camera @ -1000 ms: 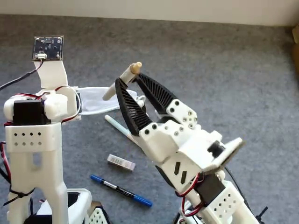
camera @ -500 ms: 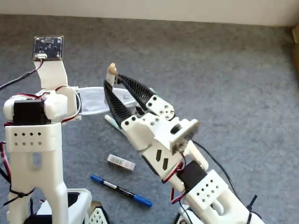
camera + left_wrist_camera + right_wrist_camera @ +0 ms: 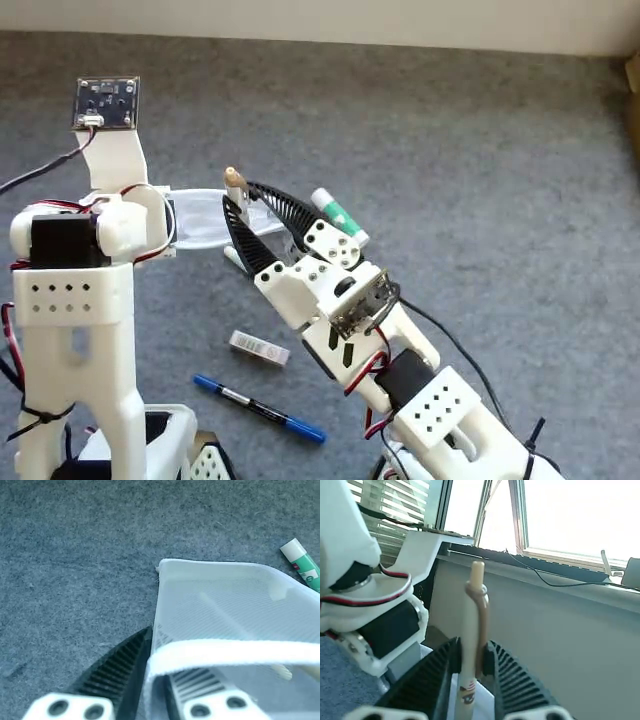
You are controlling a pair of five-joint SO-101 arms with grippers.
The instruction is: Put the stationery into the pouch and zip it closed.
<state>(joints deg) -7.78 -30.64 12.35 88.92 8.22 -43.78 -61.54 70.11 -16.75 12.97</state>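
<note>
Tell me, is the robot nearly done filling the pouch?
Not nearly. The left gripper holds the pouch open, and the right gripper grips a cream pen close by it. I can't tell if anything is inside. The glue stick, eraser and blue pen lie on the carpet, and the zip isn't closed.

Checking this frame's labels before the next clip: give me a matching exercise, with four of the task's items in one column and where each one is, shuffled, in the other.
Things
1. cream pen
2. pouch
3. glue stick
4. blue pen

Places
A. lying on the grey surface near the arms' bases
B. gripped at its edge by the left gripper
C. clamped between the fingers of the right gripper
D. lying on the grey surface close beside the right gripper

Pairs: 1-C; 2-B; 3-D; 4-A
</note>
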